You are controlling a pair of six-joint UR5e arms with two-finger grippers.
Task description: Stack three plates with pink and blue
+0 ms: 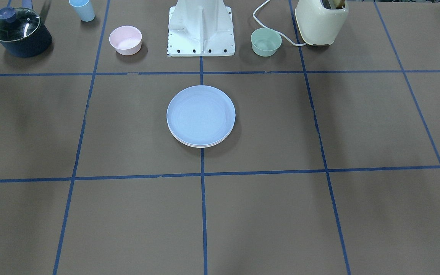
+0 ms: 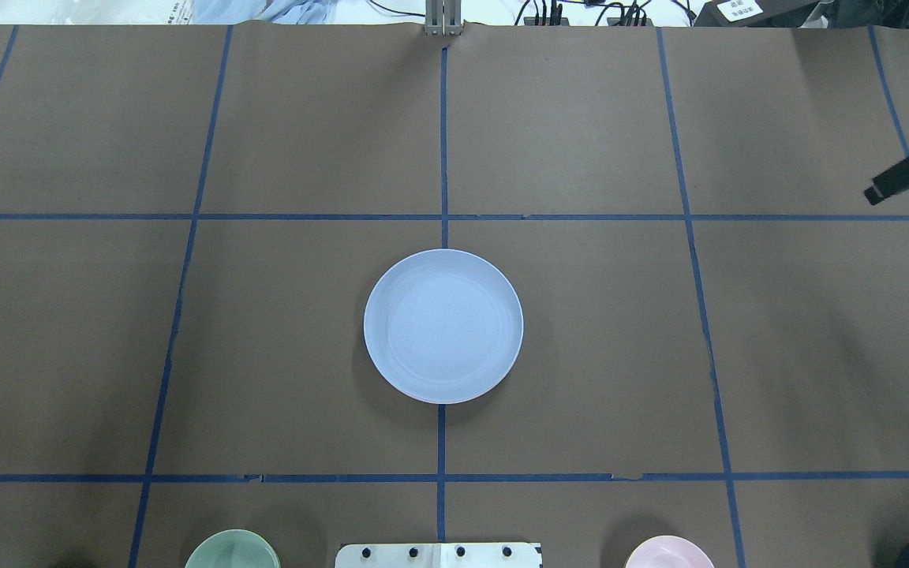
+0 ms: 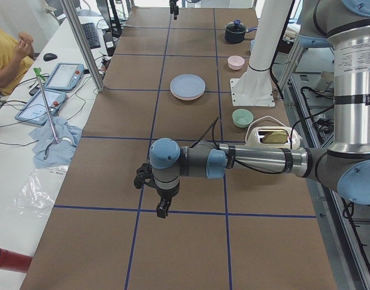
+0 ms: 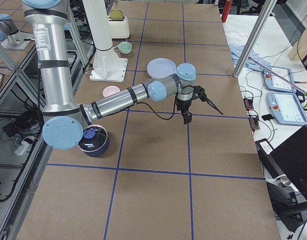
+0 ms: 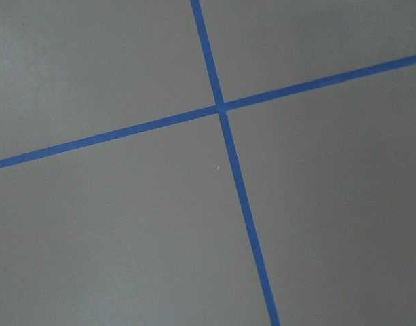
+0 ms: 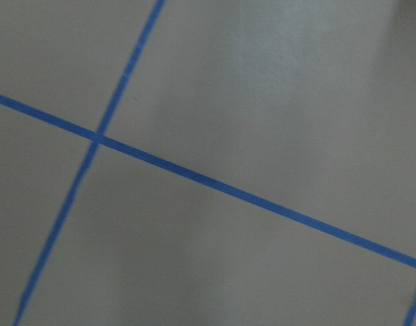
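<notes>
A stack of plates sits at the middle of the table, with a light blue plate (image 1: 201, 114) on top and pale rims (image 1: 201, 144) showing under it. It also shows in the overhead view (image 2: 443, 325). My left gripper (image 3: 163, 209) hangs over bare table at the robot's left end, far from the stack; I cannot tell its state. My right gripper (image 4: 187, 119) points down over the table at the robot's right side, apart from the stack. Only a dark part of it (image 2: 900, 178) shows at the overhead view's edge, so I cannot tell its state. Both wrist views show only brown table and blue tape.
Beside the robot base (image 1: 201, 30) stand a pink bowl (image 1: 125, 39), a green bowl (image 1: 266, 42), a cream toaster (image 1: 321, 21), a lidded dark pot (image 1: 19, 32) and a blue cup (image 1: 82, 9). An operator (image 3: 6, 54) sits beyond the far edge.
</notes>
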